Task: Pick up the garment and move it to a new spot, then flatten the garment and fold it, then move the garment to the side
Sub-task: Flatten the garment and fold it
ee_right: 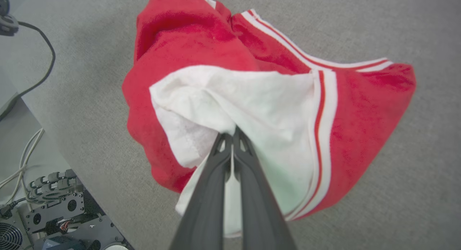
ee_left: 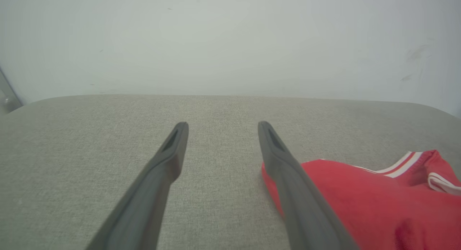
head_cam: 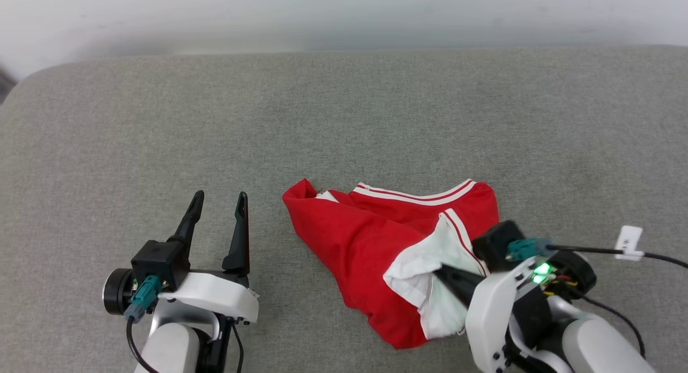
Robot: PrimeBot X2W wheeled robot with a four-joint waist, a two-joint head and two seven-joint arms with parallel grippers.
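Red T-shirt (head_cam: 355, 238) crumpled at lower centre — our right gripper (ee_right: 233, 134) pinches its white sleeve (ee_right: 259, 95), left gripper (head_cam: 221, 196) spread.

Head camera looks steeply down on the crumpled red-and-white cloth T-shirt (head_cam: 349, 238); left wrist camera views it low from its left, right wrist camera from close above.

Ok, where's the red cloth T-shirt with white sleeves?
Head view: the red T-shirt lies right of centre on the grey fabric surface, its white sleeve pinched by the shut right gripper, the open left gripper to its left.
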